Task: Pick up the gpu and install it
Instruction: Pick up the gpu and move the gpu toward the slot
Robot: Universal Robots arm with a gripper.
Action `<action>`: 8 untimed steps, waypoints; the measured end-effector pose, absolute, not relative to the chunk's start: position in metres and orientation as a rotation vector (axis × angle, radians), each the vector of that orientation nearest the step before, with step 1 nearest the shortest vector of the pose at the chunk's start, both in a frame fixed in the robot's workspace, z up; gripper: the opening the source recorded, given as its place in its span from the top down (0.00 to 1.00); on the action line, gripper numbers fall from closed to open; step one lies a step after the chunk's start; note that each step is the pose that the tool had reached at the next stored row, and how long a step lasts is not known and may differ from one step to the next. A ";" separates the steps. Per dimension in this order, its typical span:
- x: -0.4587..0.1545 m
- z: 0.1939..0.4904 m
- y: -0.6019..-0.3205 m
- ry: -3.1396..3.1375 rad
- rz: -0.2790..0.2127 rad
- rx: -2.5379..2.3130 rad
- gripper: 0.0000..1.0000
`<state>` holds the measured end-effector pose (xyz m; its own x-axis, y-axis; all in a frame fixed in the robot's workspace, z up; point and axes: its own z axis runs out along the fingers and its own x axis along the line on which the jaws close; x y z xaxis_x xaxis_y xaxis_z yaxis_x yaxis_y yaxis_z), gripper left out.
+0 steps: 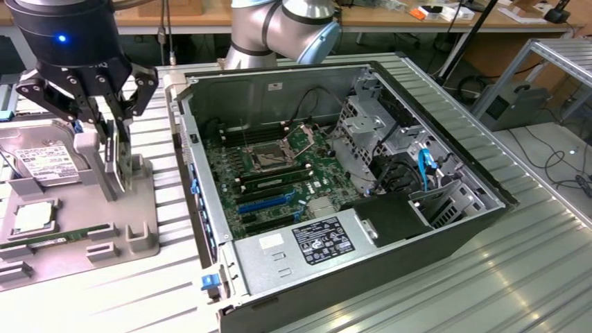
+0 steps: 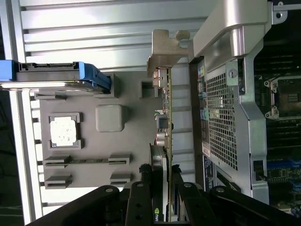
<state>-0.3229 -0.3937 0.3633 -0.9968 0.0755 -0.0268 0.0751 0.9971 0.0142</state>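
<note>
Grey tray by the surface's edge on the exterior view's left held the gpu upright in its slot. End effector clenched on the card, lifted above the tray. Install into case not done.

The arm bends over from the back, its wrist pointing straight down, and the gripper hangs vertical with both fingers pressed against opposite faces of the gpu
</note>
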 end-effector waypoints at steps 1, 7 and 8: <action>-0.323 0.364 -0.394 3.112 0.021 0.117 0.73; -0.323 0.369 -0.394 3.112 0.022 0.117 0.73; -0.323 0.370 -0.394 3.112 0.022 0.117 0.73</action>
<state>-0.3229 -0.3937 0.3697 -0.9968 0.0755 -0.0267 0.0751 0.9971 0.0151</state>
